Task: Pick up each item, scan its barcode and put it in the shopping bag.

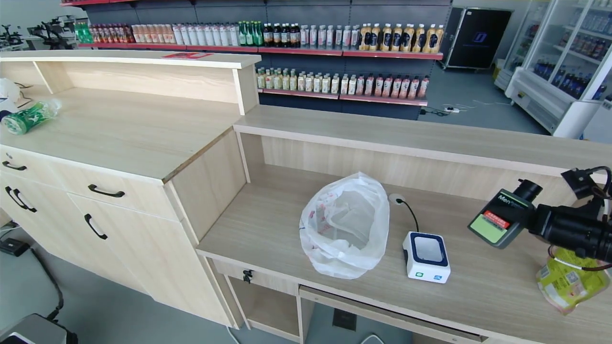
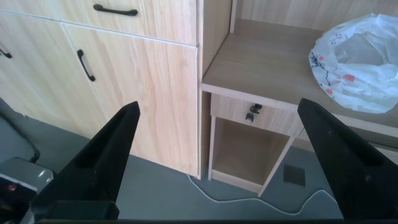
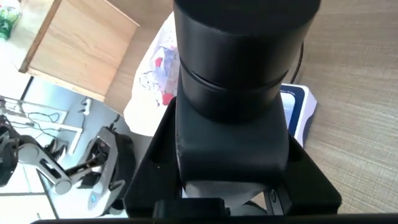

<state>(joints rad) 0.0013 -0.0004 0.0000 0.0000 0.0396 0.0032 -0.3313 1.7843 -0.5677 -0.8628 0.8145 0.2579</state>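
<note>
1. The worktop (image 1: 478, 291) runs beneath the right gripper (image 1: 539, 220) and extends to its left.
2. The shopping bag (image 1: 344, 229), white and translucent with red print, stands on the worktop with its mouth open. We locate it well to the left of the right gripper.
3. The scanner (image 1: 427, 255), white with a blue-framed window, sits on the worktop between the right gripper and the bag, just beside the bag. Its window faces up.
4. A yellow-green pouch (image 1: 569, 284) lies on the worktop directly below the right arm, nearer the front edge than the gripper.
5. The dark bottle (image 1: 502, 220), with a green label and a black cap, is held clear of the worktop. It projects to the left from the right gripper, which is clamped on it. The bottle is above and to the right of the scanner, apart from it.
6. A green bottle (image 1: 28, 117) lies on its side on the raised worktop, far to the left of the right gripper.
7. The left gripper (image 2: 217, 112) hangs over the floor in front of the cabinet doors, above worktop level. Its fingers (image 2: 118, 143) are spread wide apart with nothing between them. The bag lies beyond it, on the worktop.
</note>
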